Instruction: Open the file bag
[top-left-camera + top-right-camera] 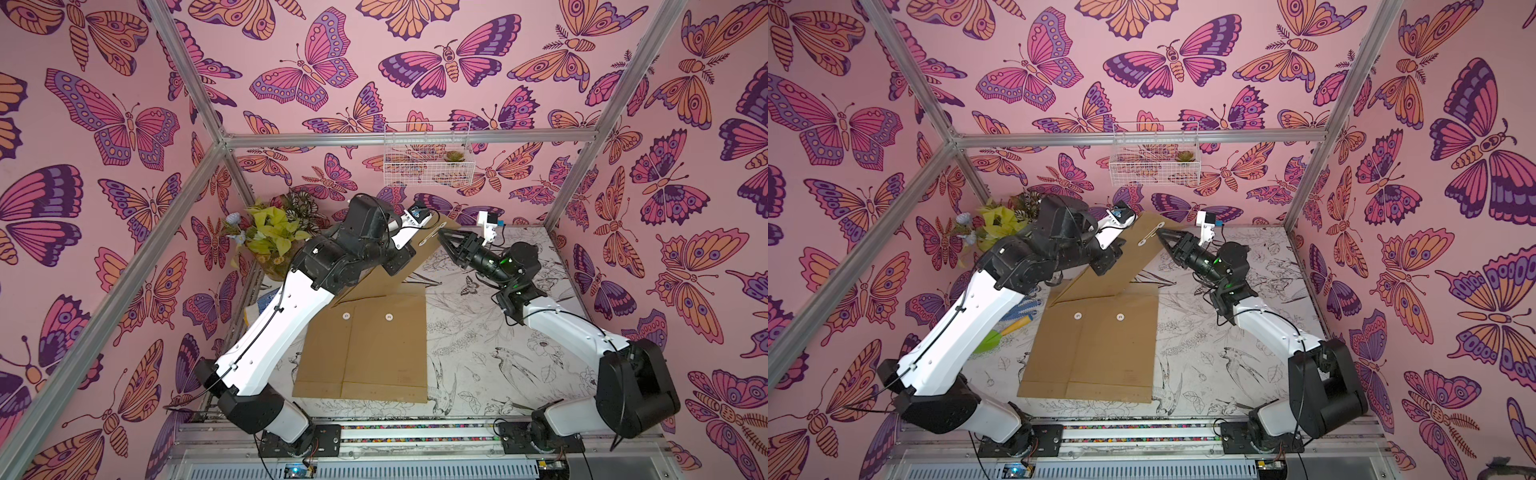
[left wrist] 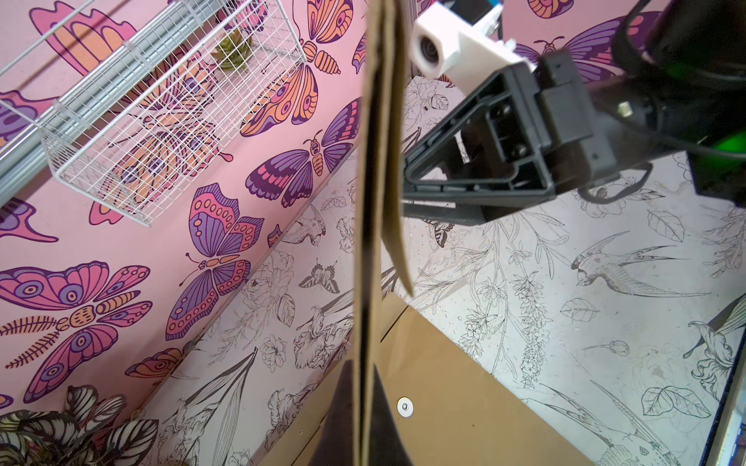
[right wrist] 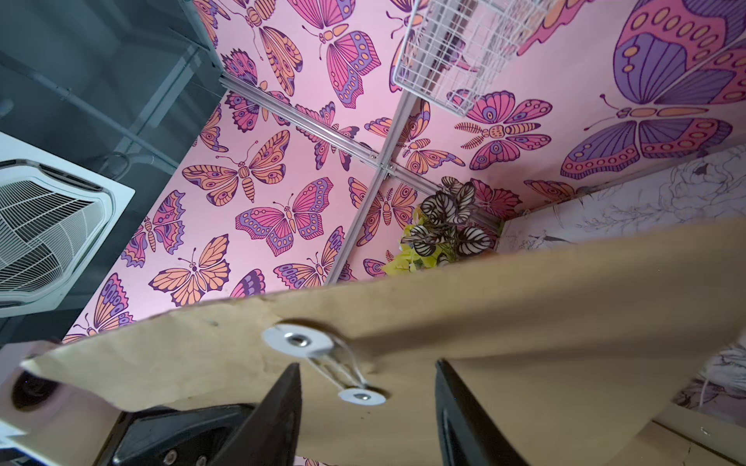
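**Holding.** The left gripper is clenching the raised file bag by one edge. In the left wrist view the bag is showing edge-on between its fingers. The bag is standing tilted. Its lower end appears to be resting on a second kraft bag, which is lying flat on the table, and its upper end is pointing toward the back wall. Judgement: it is being held up this way to turn its closure toward the other arm and to steady it.

**Approach.** The right gripper is sitting at that closure with its jaws parted, grasping nothing. The string and the lower disc are lying between its two fingers, and neither finger appears to be touching them. Judgement: it is placed there to catch the string, which is tying the flap to the body and needs unwinding before the bag can open.

**Count.**
- Arms: two
- Kraft bags: two showing. The flat one is showing a stepped lower edge, so I cannot tell whether it is a single bag.
- Discs on the raised bag: two, the upper disc and the lower
- White buttons on the flat bag: two
- Strings: one
- Wire basket: one
- Plant cluster: one, in the far corner
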